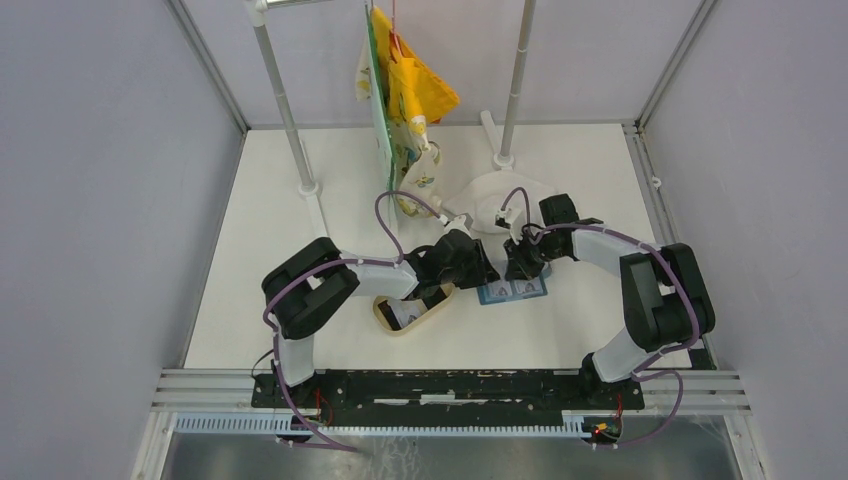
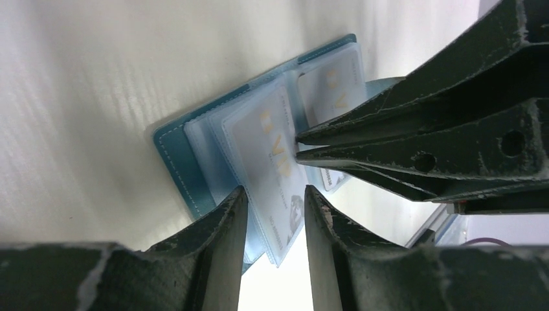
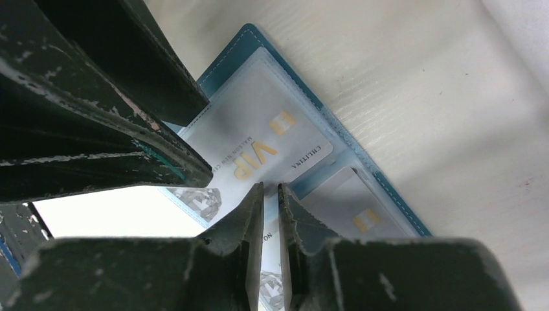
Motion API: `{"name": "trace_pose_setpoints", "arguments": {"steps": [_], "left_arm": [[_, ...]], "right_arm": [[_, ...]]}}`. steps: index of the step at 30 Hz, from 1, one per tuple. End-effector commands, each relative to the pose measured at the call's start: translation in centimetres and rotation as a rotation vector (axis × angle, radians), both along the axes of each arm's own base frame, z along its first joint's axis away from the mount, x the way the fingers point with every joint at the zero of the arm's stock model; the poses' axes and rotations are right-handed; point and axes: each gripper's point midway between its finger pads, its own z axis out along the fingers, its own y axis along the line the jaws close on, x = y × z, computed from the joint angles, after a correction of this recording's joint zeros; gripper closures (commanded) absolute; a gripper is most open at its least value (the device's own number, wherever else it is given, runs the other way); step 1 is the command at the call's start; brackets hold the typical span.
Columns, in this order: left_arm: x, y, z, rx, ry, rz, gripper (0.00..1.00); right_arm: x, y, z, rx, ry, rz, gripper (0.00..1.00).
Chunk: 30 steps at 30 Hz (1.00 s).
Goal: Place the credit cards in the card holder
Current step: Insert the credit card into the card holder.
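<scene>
The blue card holder (image 1: 512, 290) lies open on the white table, its clear sleeves fanned out. A pale credit card (image 2: 265, 149) with gold VIP lettering sits inside a raised sleeve, and a second card (image 2: 336, 87) sits in a sleeve behind it. In the right wrist view the same cards (image 3: 259, 146) (image 3: 362, 217) show through the plastic. My right gripper (image 3: 270, 186) is slightly open at the edge of the raised sleeve, its tips (image 2: 299, 146) meeting that edge. My left gripper (image 2: 272, 192) stands open, straddling the sleeve's lower corner without touching it.
A tan oval tray (image 1: 385, 318) lies under my left forearm, left of the card holder. Behind the grippers sits a white rounded object (image 1: 500, 200). A yellow cloth (image 1: 410, 90) hangs from the rack between two white poles (image 1: 285, 100) (image 1: 515, 80).
</scene>
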Motion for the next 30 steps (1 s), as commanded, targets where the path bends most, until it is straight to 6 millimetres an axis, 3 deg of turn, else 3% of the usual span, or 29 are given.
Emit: {"name": "trace_pose_setpoints", "arguments": {"steps": [1, 9, 13, 30], "left_arm": [[0.1, -1.8, 3.9, -0.147, -0.021, -0.011, 0.57], [0.1, -2.2, 5.0, -0.187, -0.047, -0.032, 0.56], [0.0, -2.9, 5.6, -0.226, -0.064, -0.061, 0.49], [0.5, -4.3, 5.6, -0.280, -0.077, -0.097, 0.47]], "right_arm": [[0.6, 0.3, 1.5, 0.053, -0.019, 0.012, 0.80], [1.1, -0.3, 3.6, 0.128, -0.057, 0.003, 0.65], [1.5, -1.0, 4.3, 0.147, -0.072, -0.026, 0.63], [2.2, -2.6, 4.6, 0.226, -0.026, -0.145, 0.44]]}}
